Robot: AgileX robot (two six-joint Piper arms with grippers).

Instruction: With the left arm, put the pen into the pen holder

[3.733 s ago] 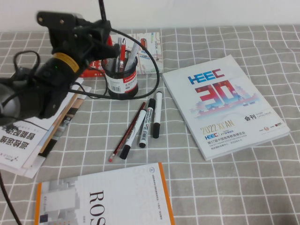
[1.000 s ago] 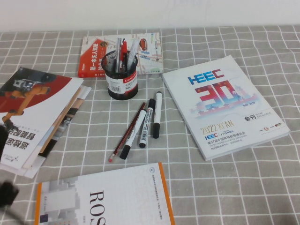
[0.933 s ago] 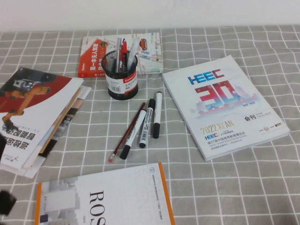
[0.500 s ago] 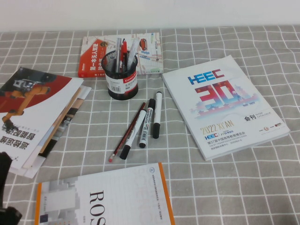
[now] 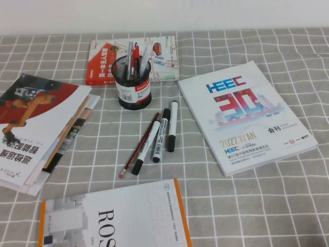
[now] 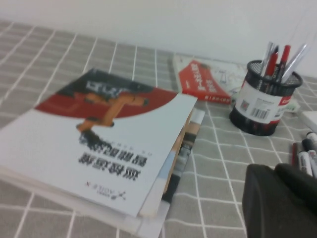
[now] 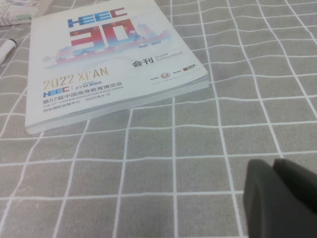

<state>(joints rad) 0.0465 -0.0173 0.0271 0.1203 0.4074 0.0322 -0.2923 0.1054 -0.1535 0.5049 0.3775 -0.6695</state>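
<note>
The red pen (image 5: 135, 55) stands upright in the black mesh pen holder (image 5: 132, 86) at the back of the table, among a few other pens. The left wrist view shows the pen (image 6: 285, 52) and the pen holder (image 6: 264, 101) farther off. My left gripper (image 6: 275, 172) is shut and empty, well above the cloth, short of the magazine stack. My right gripper (image 7: 274, 166) is shut and empty, over bare cloth near the white booklet. Neither gripper appears in the high view.
A thin red pencil (image 5: 140, 145) and three white markers (image 5: 162, 135) lie in front of the holder. A white HEEC booklet (image 5: 241, 114) lies at right, a magazine stack (image 5: 36, 128) at left, an orange-edged book (image 5: 113, 216) in front, a red book (image 5: 100, 64) behind the holder.
The left arm, earlier over the pen holder, has drawn back to the near left. Its last dark part has slipped out of the high view's lower left corner.
</note>
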